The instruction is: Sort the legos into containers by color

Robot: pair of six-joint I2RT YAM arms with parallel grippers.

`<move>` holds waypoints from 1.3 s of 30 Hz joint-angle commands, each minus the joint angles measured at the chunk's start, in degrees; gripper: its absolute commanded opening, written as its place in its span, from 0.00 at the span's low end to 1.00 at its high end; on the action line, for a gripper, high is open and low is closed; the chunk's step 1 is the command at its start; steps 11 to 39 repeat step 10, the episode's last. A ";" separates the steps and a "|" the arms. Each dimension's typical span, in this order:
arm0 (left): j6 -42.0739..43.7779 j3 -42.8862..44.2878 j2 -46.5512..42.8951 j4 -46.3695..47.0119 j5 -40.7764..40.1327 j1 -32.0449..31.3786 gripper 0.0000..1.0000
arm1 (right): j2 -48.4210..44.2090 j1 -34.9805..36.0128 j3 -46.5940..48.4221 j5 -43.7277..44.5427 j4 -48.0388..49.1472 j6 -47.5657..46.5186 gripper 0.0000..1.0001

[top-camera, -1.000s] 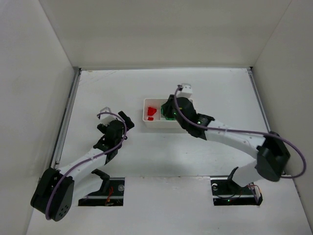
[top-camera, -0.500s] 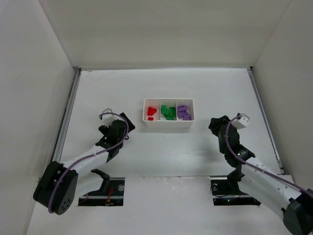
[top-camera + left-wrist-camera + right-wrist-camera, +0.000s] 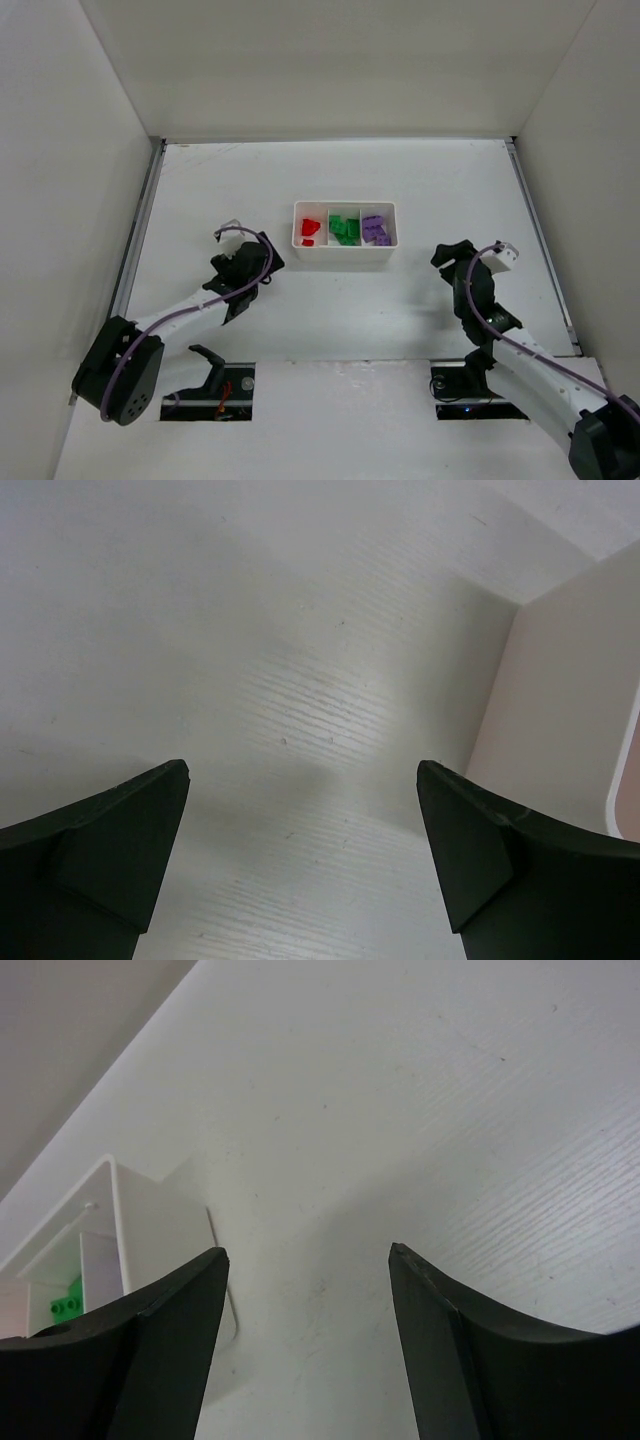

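The white three-compartment tray [image 3: 345, 253] sits mid-table. Its left compartment holds red legos [image 3: 310, 230], the middle one green legos [image 3: 345, 229], the right one purple legos [image 3: 376, 230]. My left gripper [image 3: 266, 264] is open just left of and nearer than the tray, with nothing between its fingers [image 3: 110, 850]; the tray's wall [image 3: 570, 700] shows at the right of the left wrist view. My right gripper [image 3: 446, 262] is open and empty to the right of the tray. The right wrist view shows the tray's corner [image 3: 150, 1225] with a green lego [image 3: 65, 1307] inside.
White enclosure walls [image 3: 70, 150] surround the table on the left, back and right. Both arm bases [image 3: 215, 385] are at the near edge. The wrist views show mostly bare white tabletop [image 3: 300, 680] ahead of the fingers.
My right arm has pulled back from over the tray to the table's right side, and its gripper has opened. My left gripper has edged a little toward the tray.
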 commanded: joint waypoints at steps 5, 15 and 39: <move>-2.38 3.21 1.56 -2.10 -0.34 -3.68 1.00 | -0.44 -0.41 -0.30 -0.06 3.99 0.79 0.72; -1.95 3.82 3.15 -1.14 -0.42 -5.26 1.00 | 3.34 -0.68 0.49 0.29 4.25 0.00 0.74; -1.95 3.82 3.15 -1.14 -0.42 -5.26 1.00 | 3.34 -0.68 0.49 0.29 4.25 0.00 0.74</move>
